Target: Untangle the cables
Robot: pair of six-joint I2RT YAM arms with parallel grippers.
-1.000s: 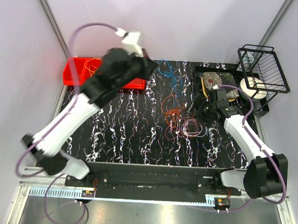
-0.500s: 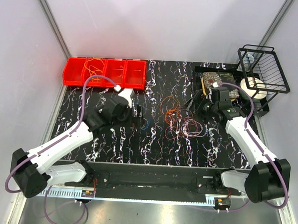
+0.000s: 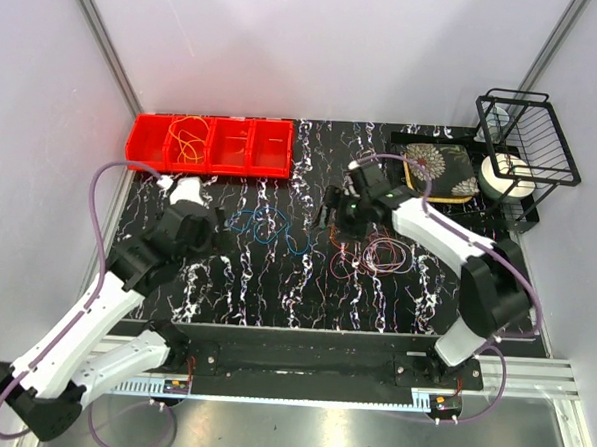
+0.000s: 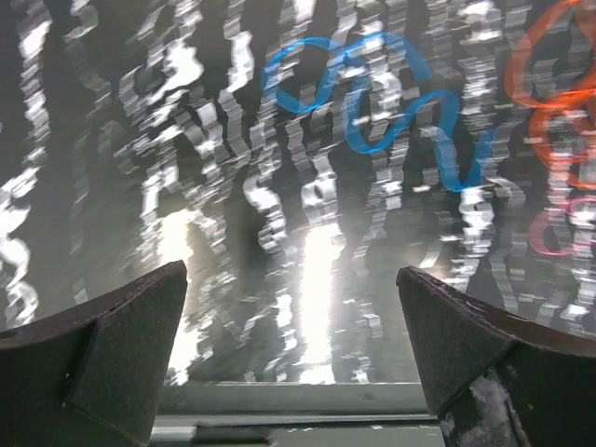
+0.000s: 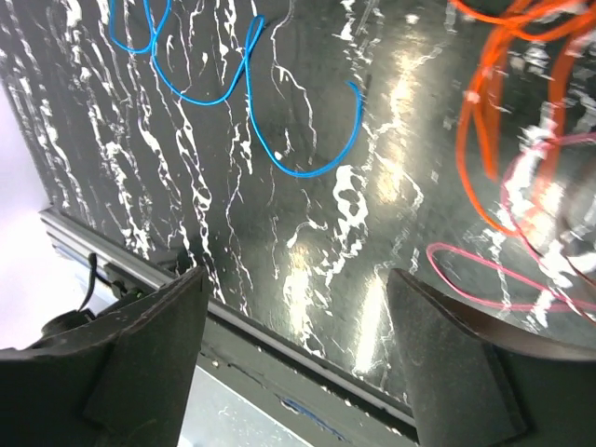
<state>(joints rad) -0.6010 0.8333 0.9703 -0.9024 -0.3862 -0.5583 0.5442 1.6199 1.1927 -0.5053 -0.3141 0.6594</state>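
The blue cable (image 3: 268, 225) lies by itself on the table (image 3: 225, 280), apart from the orange and red tangle (image 3: 372, 249) to its right, so it looks freed. A yellowish cable (image 3: 190, 138) sits in the red bin (image 3: 272, 152). The left jaws stand apart and empty beside the blue loops. The right jaws, also apart and empty, hover at the tangle's edge, probably to take the next strand.
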